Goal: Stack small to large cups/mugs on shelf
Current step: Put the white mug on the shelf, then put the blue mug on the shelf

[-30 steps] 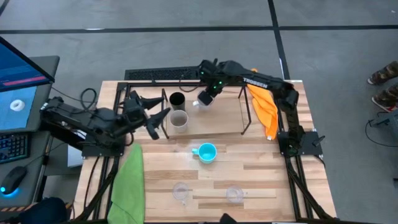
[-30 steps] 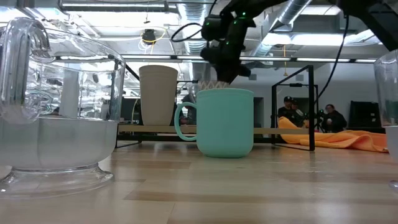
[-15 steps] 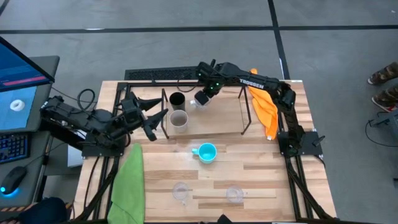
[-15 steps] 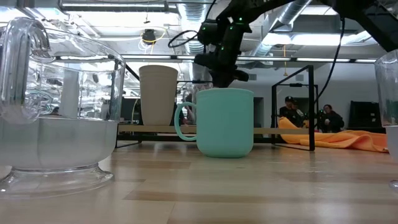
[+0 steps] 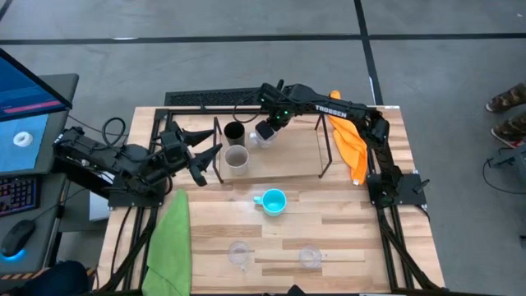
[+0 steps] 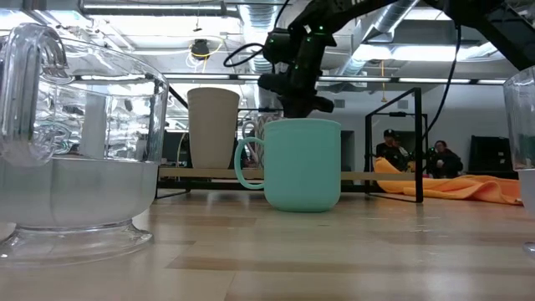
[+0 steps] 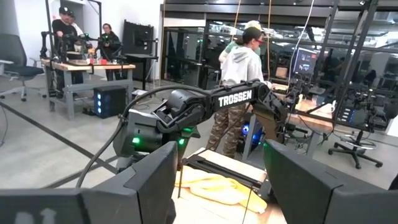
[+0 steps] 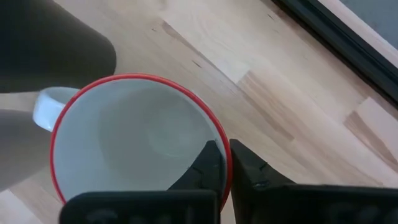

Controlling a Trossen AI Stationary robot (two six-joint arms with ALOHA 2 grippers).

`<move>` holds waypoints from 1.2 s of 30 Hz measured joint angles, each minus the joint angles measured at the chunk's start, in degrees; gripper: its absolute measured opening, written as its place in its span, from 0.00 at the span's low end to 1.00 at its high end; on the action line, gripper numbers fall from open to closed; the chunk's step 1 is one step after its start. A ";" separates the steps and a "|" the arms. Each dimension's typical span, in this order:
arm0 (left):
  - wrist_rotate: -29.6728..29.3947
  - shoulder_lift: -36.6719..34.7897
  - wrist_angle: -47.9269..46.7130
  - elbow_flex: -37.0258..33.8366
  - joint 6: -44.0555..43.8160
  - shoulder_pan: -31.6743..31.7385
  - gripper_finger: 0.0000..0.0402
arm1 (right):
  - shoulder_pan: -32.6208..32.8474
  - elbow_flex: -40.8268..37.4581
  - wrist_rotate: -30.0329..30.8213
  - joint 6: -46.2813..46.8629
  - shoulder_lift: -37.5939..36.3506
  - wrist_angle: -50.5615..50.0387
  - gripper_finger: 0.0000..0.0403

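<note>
On the shelf (image 5: pixel 279 156), my right gripper (image 5: pixel 265 131) is pinched on the red rim of the white mug (image 8: pixel 134 149), 1 finger inside, 1 outside. Mug is empty and sits just beside the black cup (image 5: pixel 234 131). The grey-beige cup (image 5: pixel 237 159) stands in front of the black one, also empty. Blue mug (image 5: pixel 273 201) and 2 clear glasses (image 5: pixel 239 253) (image 5: pixel 310 257) are on the tabletop (image 5: pixel 345 222), off the shelf. My left gripper (image 5: pixel 204 160) hangs at the shelf's left end, fingers apart, holding nothing.

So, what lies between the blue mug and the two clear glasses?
Only bare wooden tabletop, as the high view shows, between the blue mug and the clear glasses.
</note>
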 joint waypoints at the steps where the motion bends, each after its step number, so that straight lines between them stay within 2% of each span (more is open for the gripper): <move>1: -0.01 0.00 0.00 0.00 0.01 0.00 0.57 | 0.00 -0.02 0.09 0.07 0.02 -0.02 0.08; 6: -0.01 0.00 0.00 0.00 0.01 0.00 0.57 | -0.02 -0.14 0.34 2.02 0.24 -0.08 0.19; 18: -0.01 0.02 0.00 0.00 0.01 0.00 0.57 | 0.75 -0.15 -0.40 1.97 0.24 -1.16 0.30; 21: -0.01 0.02 0.02 0.00 0.01 0.00 0.57 | 0.74 -0.15 -2.50 1.94 0.24 -1.18 0.35; 28: -0.01 0.02 0.00 0.00 0.01 0.00 0.57 | 0.74 -0.23 -3.10 1.42 -0.30 -1.70 0.49; 36: 0.01 0.04 -0.01 0.00 0.07 0.02 0.57 | 0.61 1.97 -3.39 0.04 -4.91 -2.74 0.49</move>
